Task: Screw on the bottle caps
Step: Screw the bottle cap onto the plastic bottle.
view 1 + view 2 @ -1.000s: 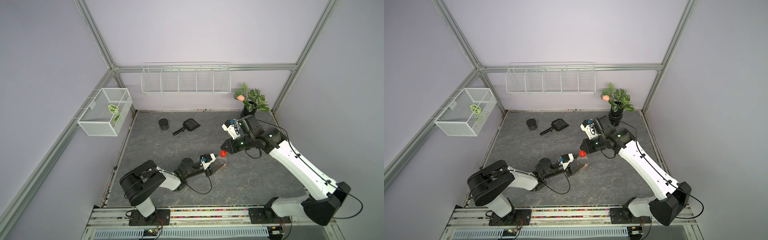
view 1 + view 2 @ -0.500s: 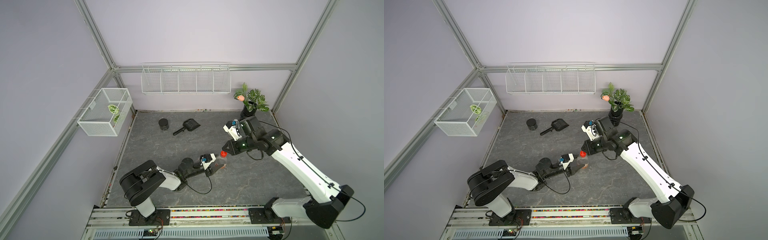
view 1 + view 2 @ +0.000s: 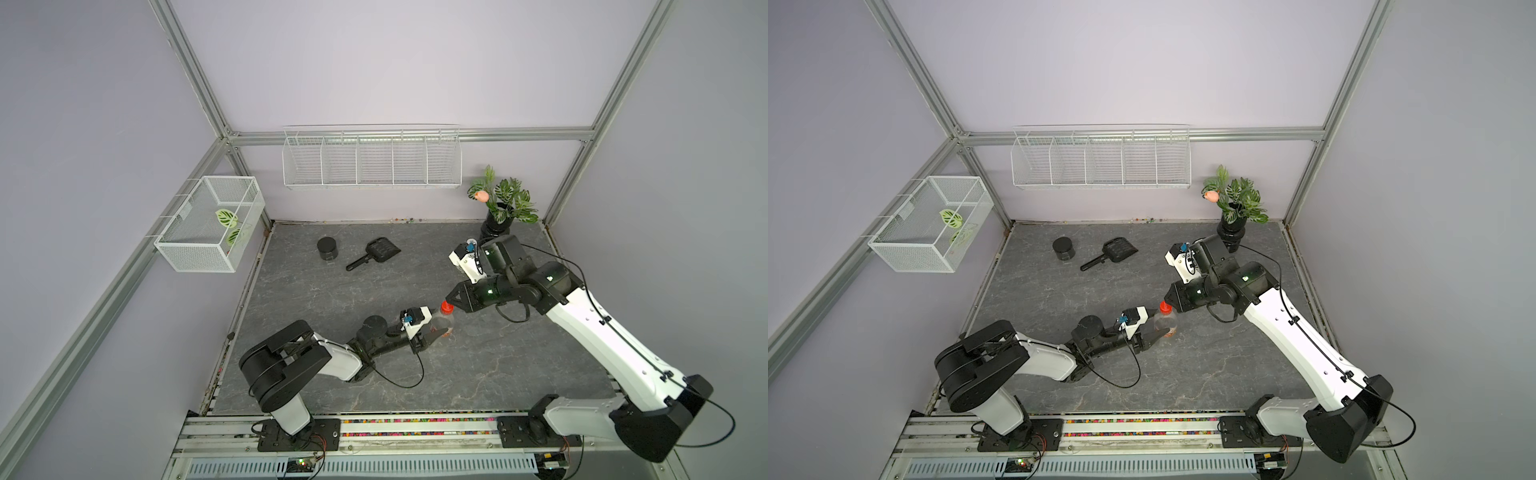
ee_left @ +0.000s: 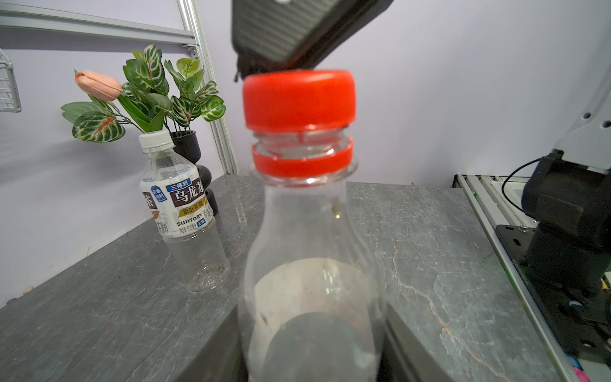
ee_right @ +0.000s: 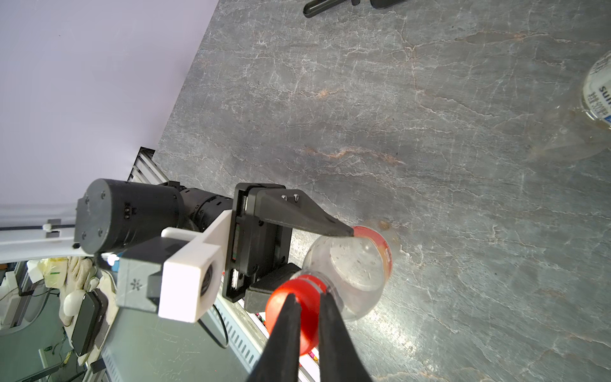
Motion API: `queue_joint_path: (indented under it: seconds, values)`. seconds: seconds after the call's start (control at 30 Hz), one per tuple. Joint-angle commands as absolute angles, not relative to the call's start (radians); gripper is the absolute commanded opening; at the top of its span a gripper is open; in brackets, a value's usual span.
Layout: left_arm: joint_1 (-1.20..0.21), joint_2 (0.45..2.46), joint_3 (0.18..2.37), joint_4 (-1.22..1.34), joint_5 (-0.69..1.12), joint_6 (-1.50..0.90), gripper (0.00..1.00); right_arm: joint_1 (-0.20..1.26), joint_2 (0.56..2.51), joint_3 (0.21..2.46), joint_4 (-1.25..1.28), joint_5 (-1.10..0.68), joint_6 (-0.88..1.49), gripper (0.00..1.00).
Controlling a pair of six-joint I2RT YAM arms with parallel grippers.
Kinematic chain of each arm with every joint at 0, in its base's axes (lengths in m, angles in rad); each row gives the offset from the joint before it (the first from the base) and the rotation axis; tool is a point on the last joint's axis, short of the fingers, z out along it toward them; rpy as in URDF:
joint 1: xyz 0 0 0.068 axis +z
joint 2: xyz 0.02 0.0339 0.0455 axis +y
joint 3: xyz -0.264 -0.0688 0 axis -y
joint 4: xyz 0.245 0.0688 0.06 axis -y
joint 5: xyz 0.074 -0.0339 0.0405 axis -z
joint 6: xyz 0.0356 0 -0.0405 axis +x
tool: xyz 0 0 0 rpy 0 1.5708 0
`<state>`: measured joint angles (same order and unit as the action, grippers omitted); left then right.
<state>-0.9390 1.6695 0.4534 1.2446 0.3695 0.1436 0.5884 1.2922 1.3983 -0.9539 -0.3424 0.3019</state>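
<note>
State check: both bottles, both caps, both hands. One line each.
red cap: sitting on the neck of the tall bottle, not screwed down, threads showing
tall bottle: upright, gripped by the left hand
white cap: on the short bottle
short bottle: upright, free-standing beside the vase
left hand: shut on the tall bottle
right hand: shut, tips at the red cap's top

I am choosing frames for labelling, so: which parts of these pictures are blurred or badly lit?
Left wrist view: the red cap is soft, the Suntory bottle behind sharp. Right wrist view: the right gripper is blurred, the table veins crisp. Both top views: sharp throughout, evenly lit.
</note>
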Motion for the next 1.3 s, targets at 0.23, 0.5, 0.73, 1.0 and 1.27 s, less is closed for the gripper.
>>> queue_joint_path:
  seconds: [0.23,0.5,0.73,1.0,1.27]
  values:
    - [-0.945,1.707,0.452,1.120,0.359,0.117,0.56,0.635,1.255,1.379,-1.030,-0.193,0.356,0.18]
    - [-0.945,1.711,0.454,1.118,0.350,0.118,0.56,0.698,1.257,1.389,-1.067,-0.185,0.376,0.22]
    - [-0.945,1.711,0.456,1.114,0.363,0.118,0.56,0.680,1.259,1.486,-1.065,-0.201,0.322,0.27]
    - [-0.945,1.707,0.459,1.100,0.361,0.123,0.56,0.636,1.327,1.513,-1.018,-0.241,0.276,0.28]
    - [-0.946,1.709,0.459,1.094,0.361,0.122,0.56,0.623,1.374,1.535,-1.005,-0.320,0.252,0.26]
